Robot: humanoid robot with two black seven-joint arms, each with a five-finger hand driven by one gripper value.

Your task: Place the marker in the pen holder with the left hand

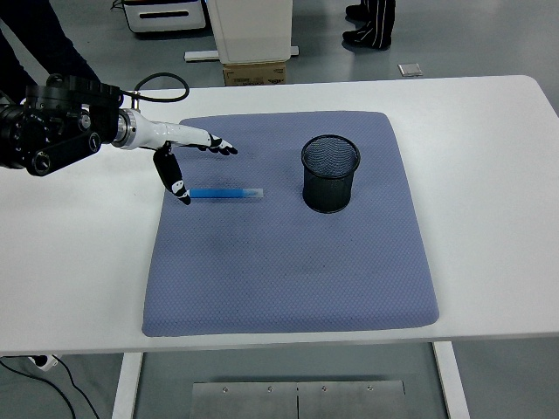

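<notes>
1. Covering the middle of the table (pixel 489 113): blue mat (pixel 288 262).
2. Holder (pixel 331 173) upright, mat's far right.
3. My left hand (pixel 185 154) spread wide, holding nothing, thumb beside marker's left end.
4. Marker (pixel 225 193) flat on mat.

A bulky black forearm housing (pixel 54 122) with round screw-like fittings is showing, a black cable looping off its top. The slim white five-fingered left hand (pixel 179 150) with black fingertips is joining it through a silver wrist ring.
</notes>
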